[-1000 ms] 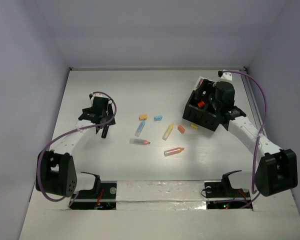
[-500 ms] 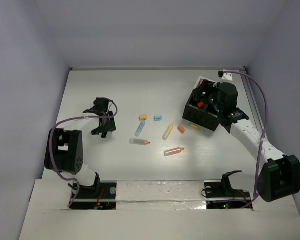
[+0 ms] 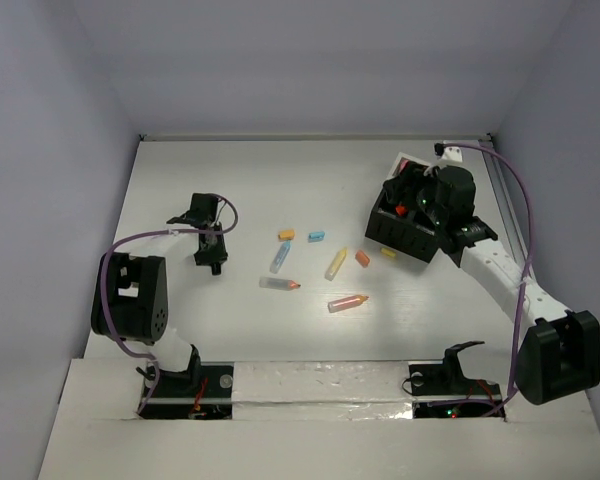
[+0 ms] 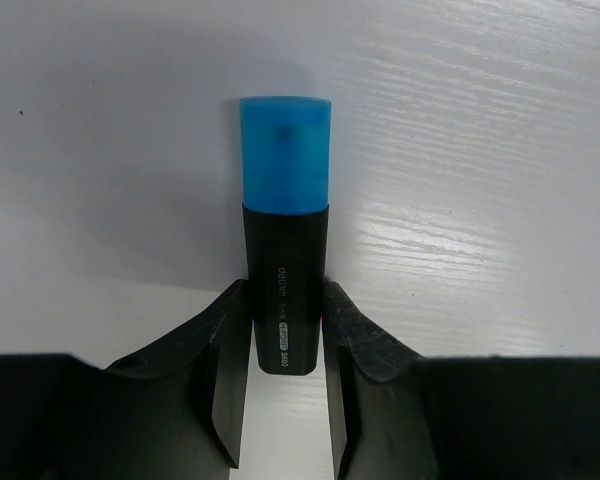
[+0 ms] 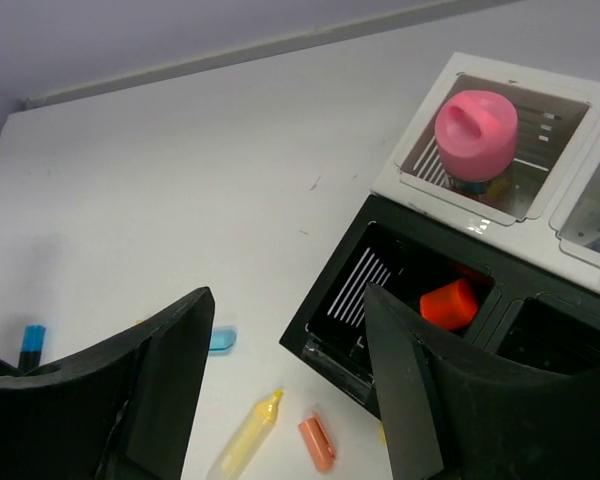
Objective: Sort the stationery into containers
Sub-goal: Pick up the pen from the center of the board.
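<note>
A blue-capped marker [image 4: 285,200] is being clamped by the left gripper [image 4: 283,305] at the left of the table [image 3: 180,330]. Loose sticks [image 3: 336,263] are being shown mid-table. The right gripper [image 5: 285,330], spread and empty, is being held over the box [image 3: 400,238], where a pink piece [image 5: 475,133] and an orange piece [image 5: 448,303] are being contained.

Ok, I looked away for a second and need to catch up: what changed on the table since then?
The left arm's elbow swung inward, and the left end effector closed on a blue-capped black highlighter lying flat. Unchanged: the right end effector stays open above the black organiser box, and the loose pens and erasers lie where they were.
</note>
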### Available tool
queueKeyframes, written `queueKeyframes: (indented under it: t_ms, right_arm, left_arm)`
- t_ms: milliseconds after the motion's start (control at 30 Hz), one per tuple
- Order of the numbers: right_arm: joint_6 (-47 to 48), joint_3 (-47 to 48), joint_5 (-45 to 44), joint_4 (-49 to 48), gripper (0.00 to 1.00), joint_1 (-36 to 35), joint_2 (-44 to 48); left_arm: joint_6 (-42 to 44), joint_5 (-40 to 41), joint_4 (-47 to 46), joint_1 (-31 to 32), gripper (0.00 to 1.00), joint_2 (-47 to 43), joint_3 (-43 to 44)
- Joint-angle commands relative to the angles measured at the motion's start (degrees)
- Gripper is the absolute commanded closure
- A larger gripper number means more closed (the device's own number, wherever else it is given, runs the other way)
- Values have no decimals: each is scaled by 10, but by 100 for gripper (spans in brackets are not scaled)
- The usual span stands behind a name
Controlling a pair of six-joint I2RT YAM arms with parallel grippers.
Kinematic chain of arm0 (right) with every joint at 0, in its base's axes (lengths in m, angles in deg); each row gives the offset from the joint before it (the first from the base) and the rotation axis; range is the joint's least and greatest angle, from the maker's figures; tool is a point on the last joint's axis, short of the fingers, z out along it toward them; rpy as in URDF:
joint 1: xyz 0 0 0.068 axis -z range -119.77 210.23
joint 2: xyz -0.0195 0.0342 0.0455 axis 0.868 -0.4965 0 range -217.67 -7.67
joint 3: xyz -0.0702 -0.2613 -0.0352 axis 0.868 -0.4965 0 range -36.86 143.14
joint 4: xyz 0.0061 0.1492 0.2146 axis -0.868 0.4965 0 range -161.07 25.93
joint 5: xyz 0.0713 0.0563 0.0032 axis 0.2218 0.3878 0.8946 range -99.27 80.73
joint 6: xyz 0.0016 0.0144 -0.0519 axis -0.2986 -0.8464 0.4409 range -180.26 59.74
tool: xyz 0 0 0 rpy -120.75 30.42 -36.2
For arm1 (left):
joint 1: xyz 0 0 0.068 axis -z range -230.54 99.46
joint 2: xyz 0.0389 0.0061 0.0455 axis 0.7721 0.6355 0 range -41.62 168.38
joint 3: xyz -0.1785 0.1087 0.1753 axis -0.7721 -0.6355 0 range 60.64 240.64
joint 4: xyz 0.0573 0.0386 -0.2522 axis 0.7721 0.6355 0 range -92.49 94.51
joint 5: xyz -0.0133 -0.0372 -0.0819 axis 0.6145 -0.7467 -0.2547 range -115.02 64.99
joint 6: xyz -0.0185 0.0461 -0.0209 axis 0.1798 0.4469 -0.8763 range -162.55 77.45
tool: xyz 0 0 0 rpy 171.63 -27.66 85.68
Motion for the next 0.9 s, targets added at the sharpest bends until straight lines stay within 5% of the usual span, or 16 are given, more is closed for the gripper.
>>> queueKeyframes:
  t_ms: [0,167,267,500,733,867]
  right_arm:
    - [-7,17,68,-25,35,2,6]
    - [-88,8,203,-100,55,-15,-1]
    - [-86,32,201,-101,57,-89,-35]
    - [-135,94,224,-171,14,-193,-138]
    - [-161,151,235,-195,13,-241,-222]
    - [-167,182,243,-197,22,-252,-263]
  left_arm:
    - [9,-27,2,3,88,-13,1]
    - [21,-77,-32,39,88,-111,-8]
    - [25,-113,-58,69,88,-169,-14]
    - [31,-138,-84,117,88,-258,-25]
    - [41,-187,-100,122,87,-291,-29]
    - [45,-211,-103,122,86,-291,-29]
